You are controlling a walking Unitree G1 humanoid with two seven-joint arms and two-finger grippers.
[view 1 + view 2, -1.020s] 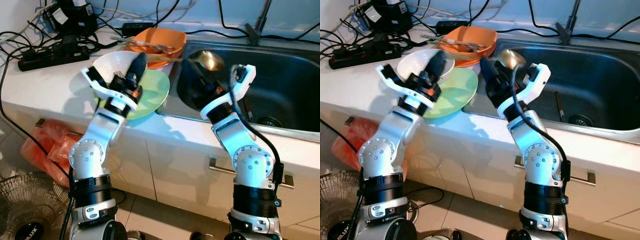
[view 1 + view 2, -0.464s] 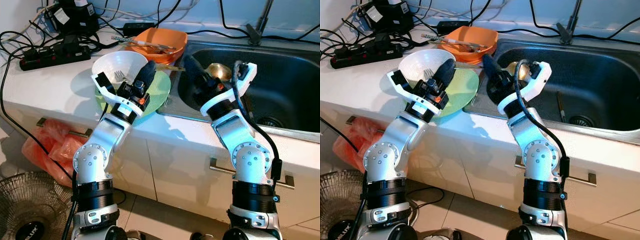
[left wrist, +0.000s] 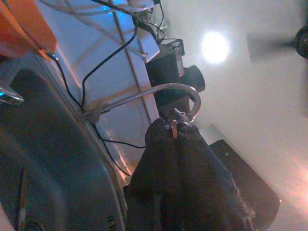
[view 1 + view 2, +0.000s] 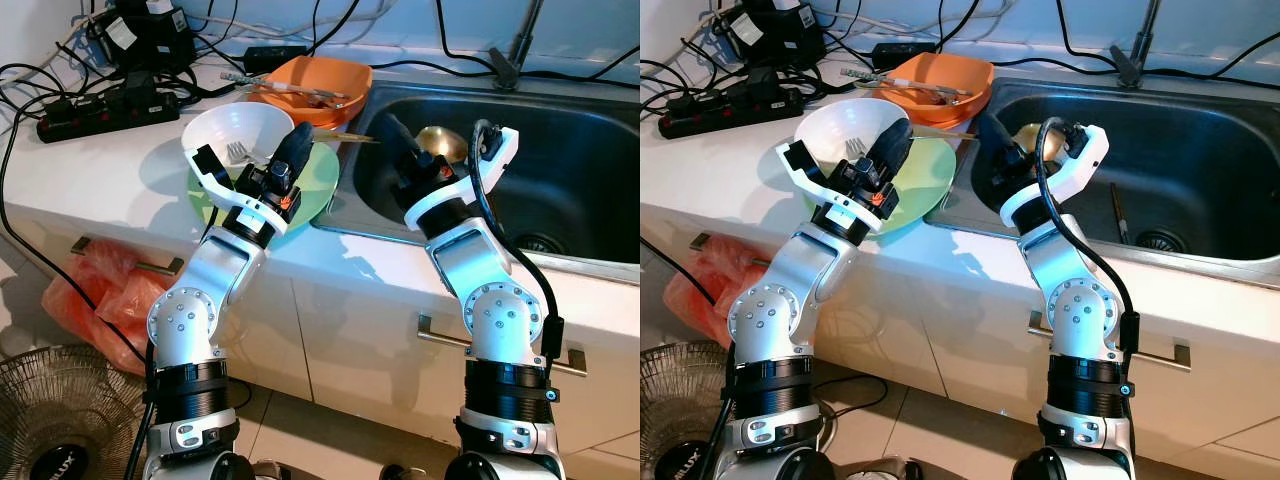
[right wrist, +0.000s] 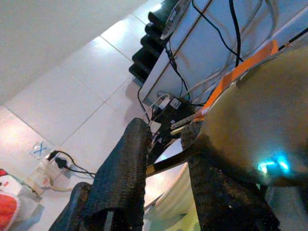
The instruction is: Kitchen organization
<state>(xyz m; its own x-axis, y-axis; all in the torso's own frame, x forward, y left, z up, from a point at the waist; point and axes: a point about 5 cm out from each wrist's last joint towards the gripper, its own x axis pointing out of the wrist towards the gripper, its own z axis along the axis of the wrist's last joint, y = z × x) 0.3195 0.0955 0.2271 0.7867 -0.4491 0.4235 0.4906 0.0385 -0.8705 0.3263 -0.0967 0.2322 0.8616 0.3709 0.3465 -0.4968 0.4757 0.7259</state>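
Ladle [image 4: 436, 141] handle btwn right gripper [image 5: 166, 166] fingers, per wrist cam.

A home kitchen, seen from where I stand at the counter.

A steel sink [image 4: 560, 150] sits at the upper right of the frame, its tap [image 4: 515, 45] rising at the top edge. Left of it on the white countertop [image 4: 90, 170] are an orange bowl [image 4: 315, 85], a white bowl [image 4: 235, 130] and a green plate [image 4: 320, 180]. Cabinet fronts with metal handles [image 4: 500, 345] run below, over a tiled floor [image 4: 330, 435].
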